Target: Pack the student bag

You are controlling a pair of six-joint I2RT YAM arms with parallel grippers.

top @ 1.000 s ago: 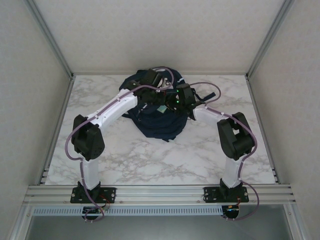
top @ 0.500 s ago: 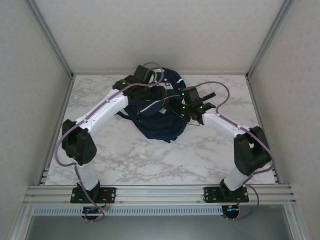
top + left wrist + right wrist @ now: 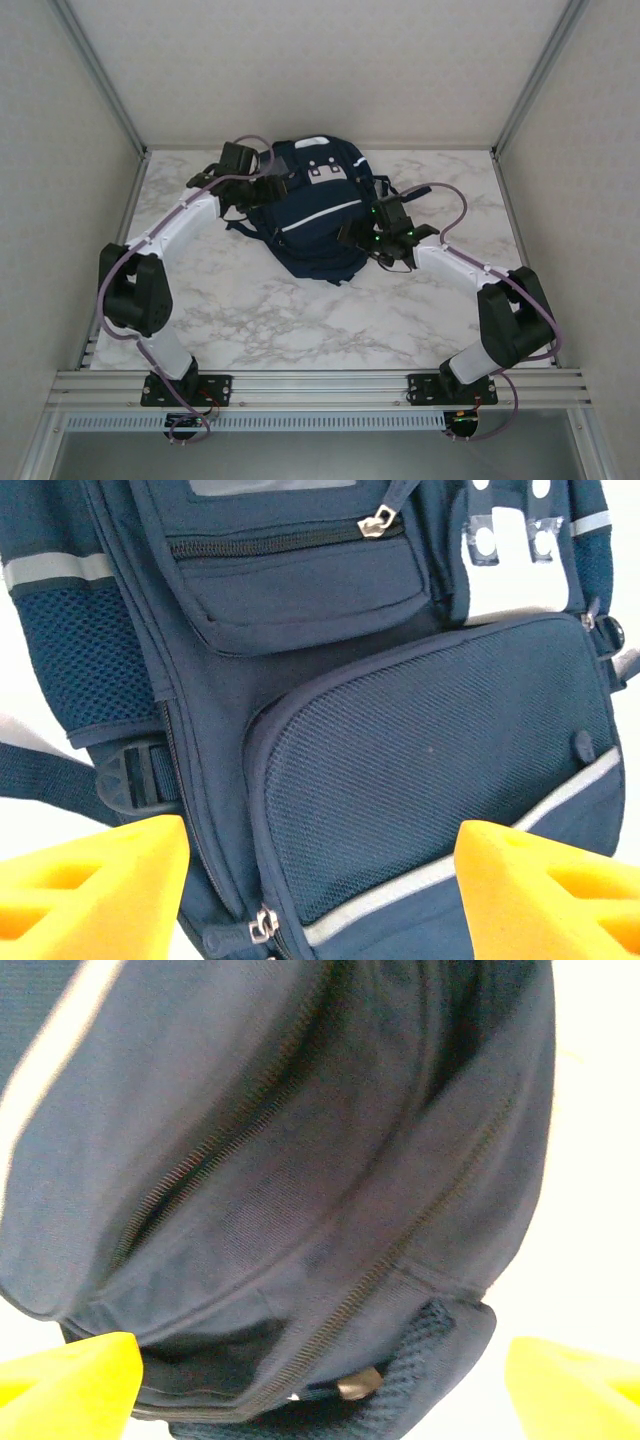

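Left gripper (image 3: 320,888) hovers low over the left flank of the student bag (image 3: 315,215), jaws released and wide, nothing between them; under it lie a mesh front pocket (image 3: 430,770) and a small zip pull (image 3: 378,522) on a closed upper pocket. Bag lies front-up at mid-back of the marble table (image 3: 250,320), top toward the far wall, straps trailing at both sides. Right gripper (image 3: 322,1380) sits close against the bag's right side, jaws likewise spread and empty, facing two long zip tracks (image 3: 400,1250); one seam may gape a little, cannot be sure. Judgement: late stage, the bag being closed or settled. Next move calls for pinching a small zip pull while the other arm steadies the fabric.
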